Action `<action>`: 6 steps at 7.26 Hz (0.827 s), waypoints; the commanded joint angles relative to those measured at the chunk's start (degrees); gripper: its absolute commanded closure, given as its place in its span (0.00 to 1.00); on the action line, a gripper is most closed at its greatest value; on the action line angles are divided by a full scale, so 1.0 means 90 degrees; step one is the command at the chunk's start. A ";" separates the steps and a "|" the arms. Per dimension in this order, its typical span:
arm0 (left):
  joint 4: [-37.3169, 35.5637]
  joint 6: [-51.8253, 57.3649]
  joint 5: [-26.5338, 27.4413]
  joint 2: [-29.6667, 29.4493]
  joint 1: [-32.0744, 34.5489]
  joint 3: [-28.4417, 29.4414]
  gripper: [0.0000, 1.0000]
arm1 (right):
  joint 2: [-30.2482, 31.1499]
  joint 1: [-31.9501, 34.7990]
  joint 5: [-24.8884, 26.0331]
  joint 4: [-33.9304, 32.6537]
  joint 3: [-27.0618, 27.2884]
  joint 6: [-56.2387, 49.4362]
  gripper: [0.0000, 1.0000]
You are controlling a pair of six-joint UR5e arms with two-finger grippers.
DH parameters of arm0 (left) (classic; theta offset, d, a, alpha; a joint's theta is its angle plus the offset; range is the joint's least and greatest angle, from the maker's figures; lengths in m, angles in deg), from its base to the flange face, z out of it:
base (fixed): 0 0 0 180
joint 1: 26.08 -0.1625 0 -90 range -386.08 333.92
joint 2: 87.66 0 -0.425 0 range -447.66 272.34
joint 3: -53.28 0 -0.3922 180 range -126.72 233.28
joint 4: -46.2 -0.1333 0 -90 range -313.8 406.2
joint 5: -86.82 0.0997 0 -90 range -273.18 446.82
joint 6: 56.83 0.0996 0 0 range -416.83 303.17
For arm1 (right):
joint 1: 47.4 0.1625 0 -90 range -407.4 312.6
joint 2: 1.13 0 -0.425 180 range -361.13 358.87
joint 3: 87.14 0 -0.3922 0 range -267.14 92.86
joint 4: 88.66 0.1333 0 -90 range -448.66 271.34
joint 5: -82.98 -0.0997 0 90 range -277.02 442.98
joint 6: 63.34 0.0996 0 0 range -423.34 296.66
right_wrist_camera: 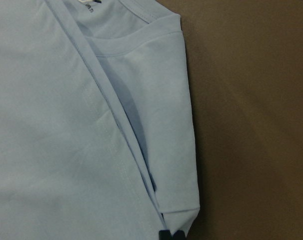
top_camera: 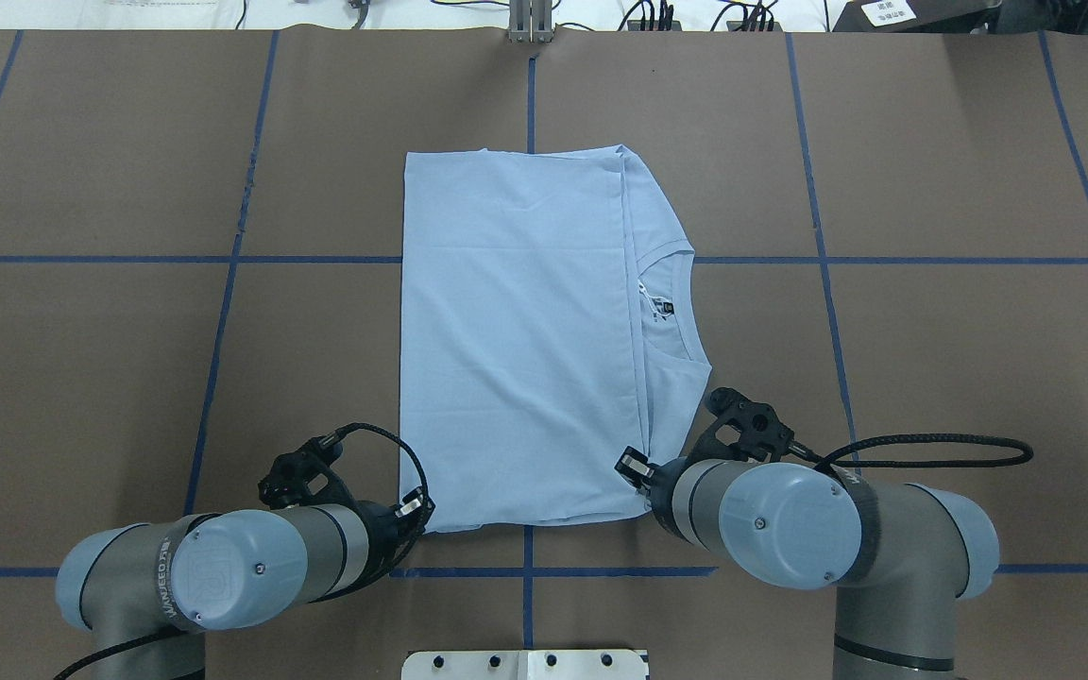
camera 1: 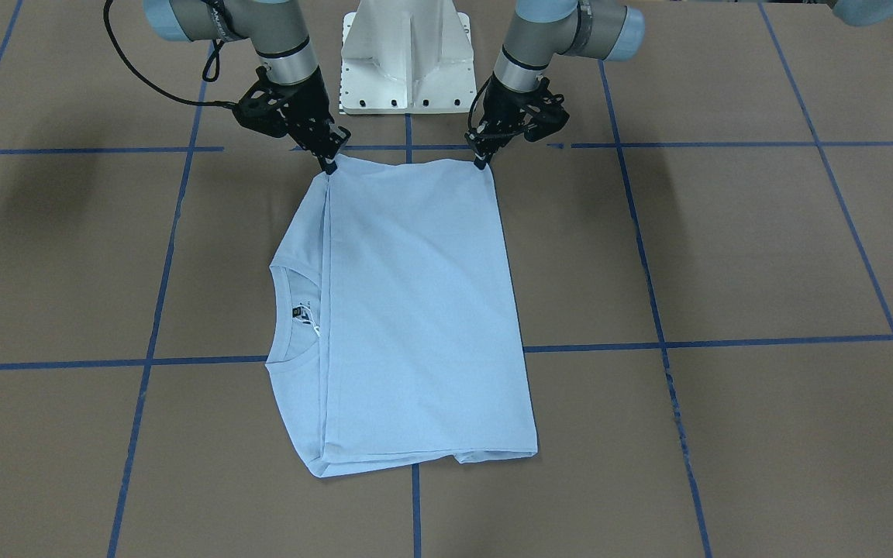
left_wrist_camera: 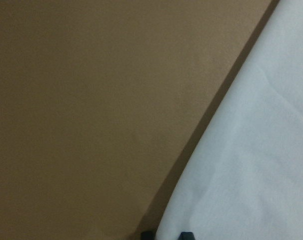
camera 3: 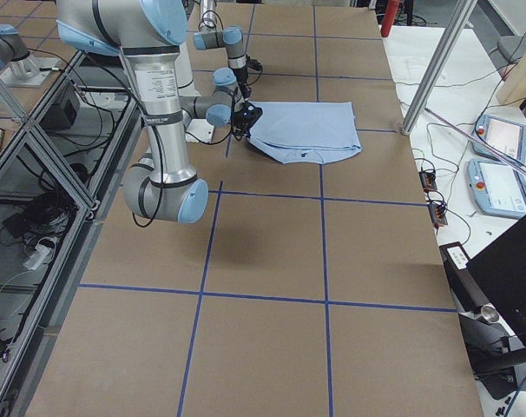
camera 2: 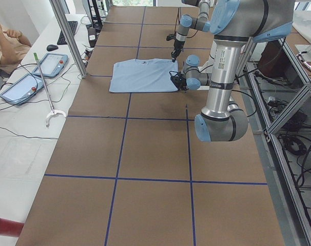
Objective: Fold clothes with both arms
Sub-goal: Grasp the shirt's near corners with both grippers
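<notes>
1. The T-shirt (camera 1: 423,310) is soft, matt cloth, smooth apart from faint creases.
2. The worktop (camera 1: 764,248) looks like matt brown paper, crossed by blue tape lines (camera 1: 725,341).
3. The left arm (camera 1: 528,46) and right arm (camera 1: 280,39) have dull silver metal tubes and smooth pale blue caps.
4. The left gripper (camera 1: 483,161) and right gripper (camera 1: 329,164) are matt black.

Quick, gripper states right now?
Left gripper: closed, pinching a robot-side corner of the T-shirt.
Right gripper: closed, pinching the T-shirt's other robot-side corner.

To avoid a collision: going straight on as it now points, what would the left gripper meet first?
The corner of the light blue short-sleeved T-shirt at its jaws, then probably the brown table just beneath.
</notes>
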 commanded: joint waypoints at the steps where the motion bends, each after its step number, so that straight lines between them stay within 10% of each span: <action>1: -0.0205 -0.0058 -0.0006 -0.0008 -0.0002 -0.0421 1.00 | 0.0056 0.0010 -0.0010 0.0000 0.0091 0.0019 1.00; 6: -0.1242 -0.0469 -0.0016 -0.0056 -0.0480 -0.2036 1.00 | 0.0906 -0.0430 0.0009 0.0010 0.1517 0.0303 1.00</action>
